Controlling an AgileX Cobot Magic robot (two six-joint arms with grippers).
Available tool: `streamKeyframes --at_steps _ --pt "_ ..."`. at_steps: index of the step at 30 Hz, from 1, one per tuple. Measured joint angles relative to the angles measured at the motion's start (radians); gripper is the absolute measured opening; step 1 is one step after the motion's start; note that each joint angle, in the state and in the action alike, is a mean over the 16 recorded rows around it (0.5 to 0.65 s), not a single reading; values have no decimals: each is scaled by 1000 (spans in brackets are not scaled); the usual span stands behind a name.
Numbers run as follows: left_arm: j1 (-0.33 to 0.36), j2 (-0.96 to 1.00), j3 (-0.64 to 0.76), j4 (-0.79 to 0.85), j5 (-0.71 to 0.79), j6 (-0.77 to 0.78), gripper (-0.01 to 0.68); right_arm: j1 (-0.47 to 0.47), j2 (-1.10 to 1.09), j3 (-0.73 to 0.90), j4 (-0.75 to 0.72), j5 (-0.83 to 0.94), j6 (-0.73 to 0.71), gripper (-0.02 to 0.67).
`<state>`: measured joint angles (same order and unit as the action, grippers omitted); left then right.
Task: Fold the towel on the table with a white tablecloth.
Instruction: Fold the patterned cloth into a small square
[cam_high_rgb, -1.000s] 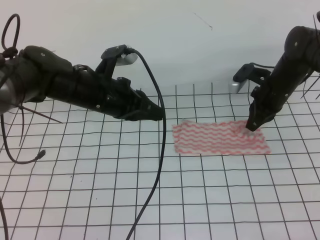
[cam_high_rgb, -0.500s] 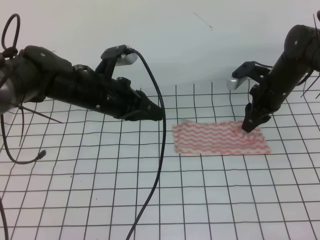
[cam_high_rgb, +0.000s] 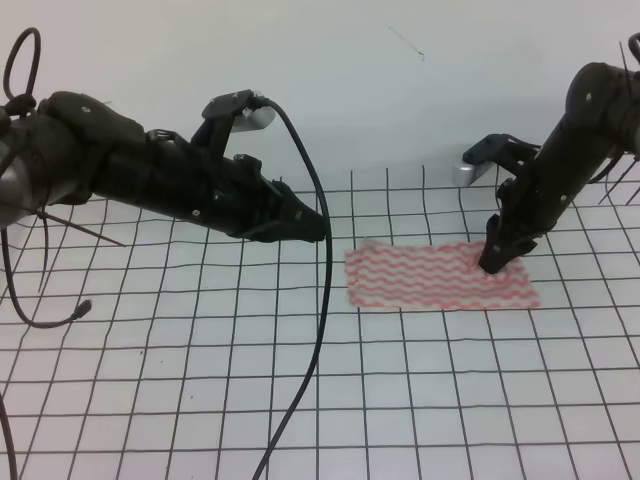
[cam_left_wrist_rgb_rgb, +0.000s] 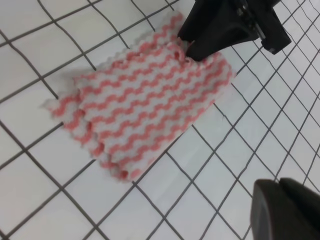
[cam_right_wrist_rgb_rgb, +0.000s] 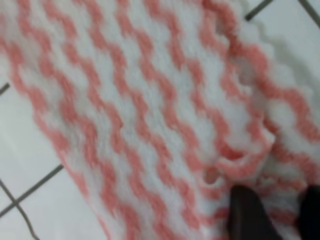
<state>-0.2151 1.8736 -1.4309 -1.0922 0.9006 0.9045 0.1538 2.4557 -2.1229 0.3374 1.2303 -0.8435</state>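
The towel (cam_high_rgb: 440, 276), pink-red and white with wavy stripes, lies flat on the table's gridded white tablecloth (cam_high_rgb: 300, 380), right of centre. My right gripper (cam_high_rgb: 493, 262) points down onto its far right part. In the right wrist view its two dark fingertips (cam_right_wrist_rgb_rgb: 249, 215) press on the towel (cam_right_wrist_rgb_rgb: 150, 110) a small gap apart, with the cloth puckered just ahead of them. My left gripper (cam_high_rgb: 318, 228) hovers left of the towel, fingers together and holding nothing. The left wrist view shows the towel (cam_left_wrist_rgb_rgb: 145, 100) with the right gripper (cam_left_wrist_rgb_rgb: 200, 47) at its far edge.
A black cable (cam_high_rgb: 322, 330) hangs from the left arm down to the tablecloth in front. Behind the table stands a plain white wall (cam_high_rgb: 400, 90). Bare gridded cloth lies all around the towel.
The right gripper has shifted a little left and down onto the towel's far edge. The towel's outline and the left arm have not moved.
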Motion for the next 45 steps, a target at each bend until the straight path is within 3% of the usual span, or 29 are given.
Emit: streamKeyframes --at_steps 10,15,27,32,45 --pt "0 0 0 -1 1 0 0 0 -5 -53 0 32 1 87" --pt "0 0 0 -2 1 0 0 0 -7 -74 -15 26 38 68" --pt "0 0 0 0 0 0 0 0 -5 -40 -34 -5 135 247" --pt "0 0 0 1 -3 0 0 0 -5 -13 -14 1 127 276" --pt "0 0 0 2 -6 0 0 0 1 -1 25 1 100 122"
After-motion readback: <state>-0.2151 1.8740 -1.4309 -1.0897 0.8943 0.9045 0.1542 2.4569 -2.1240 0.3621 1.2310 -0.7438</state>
